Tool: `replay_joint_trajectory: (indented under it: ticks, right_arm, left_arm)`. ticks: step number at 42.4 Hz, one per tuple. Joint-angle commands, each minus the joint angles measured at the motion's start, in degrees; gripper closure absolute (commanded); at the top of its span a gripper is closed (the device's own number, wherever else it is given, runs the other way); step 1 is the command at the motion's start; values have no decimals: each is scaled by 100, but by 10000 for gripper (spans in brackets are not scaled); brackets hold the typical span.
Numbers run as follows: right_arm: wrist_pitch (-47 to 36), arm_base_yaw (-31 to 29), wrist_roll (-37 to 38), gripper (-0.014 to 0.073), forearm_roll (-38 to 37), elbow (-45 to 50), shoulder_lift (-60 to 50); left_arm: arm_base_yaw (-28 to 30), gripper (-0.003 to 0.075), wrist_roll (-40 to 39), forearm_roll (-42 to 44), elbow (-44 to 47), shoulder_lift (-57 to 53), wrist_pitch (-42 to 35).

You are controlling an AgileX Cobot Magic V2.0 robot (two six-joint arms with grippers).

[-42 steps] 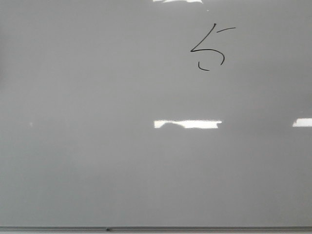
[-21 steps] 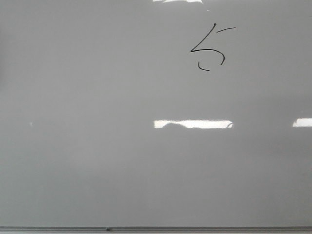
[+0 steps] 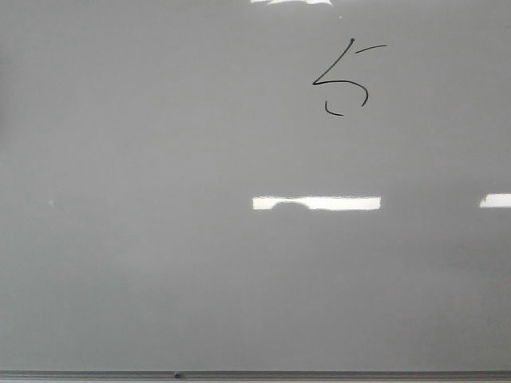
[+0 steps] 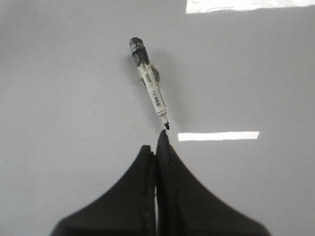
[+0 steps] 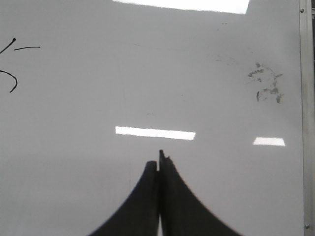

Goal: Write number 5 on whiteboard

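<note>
The number 5 [image 3: 334,61] is drawn in thin black line at the upper right of the whiteboard [image 3: 160,263], which fills the front view. Neither gripper shows in that view. In the left wrist view my left gripper [image 4: 156,142] is shut and empty. A black-tipped marker [image 4: 149,83] lies loose on the board just beyond its fingertips, tip toward them. In the right wrist view my right gripper [image 5: 158,162] is shut and empty over bare board. Part of the number 5 [image 5: 13,83] shows at that view's edge.
A thin grey frame strip [image 3: 255,373] runs along the board's near edge and also shows in the right wrist view [image 5: 307,98]. A smudge of old marker [image 5: 266,86] sits near that strip. Bright light reflections [image 3: 316,203] lie on the board.
The bright reflection in the middle of the board has grown longer to the right. The number 5 is unchanged.
</note>
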Motion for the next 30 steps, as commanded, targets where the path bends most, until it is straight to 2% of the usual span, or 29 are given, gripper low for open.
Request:
replay_joint_trajectory:
  ticks: [1,10,30]
  right_arm:
    - [-494,-30,-21,662,26,-85,-109]
    - [-685,14,645,662,136,-85,-115]
    - [-476,267,658,662,136,-85,-115]
  left_arm:
    - [9,741,-13,-54,29,-85,-483]
    - [9,741,-13,-54,29,-85,-483]
    - [9,741,-13,-54,29,-85,-483]
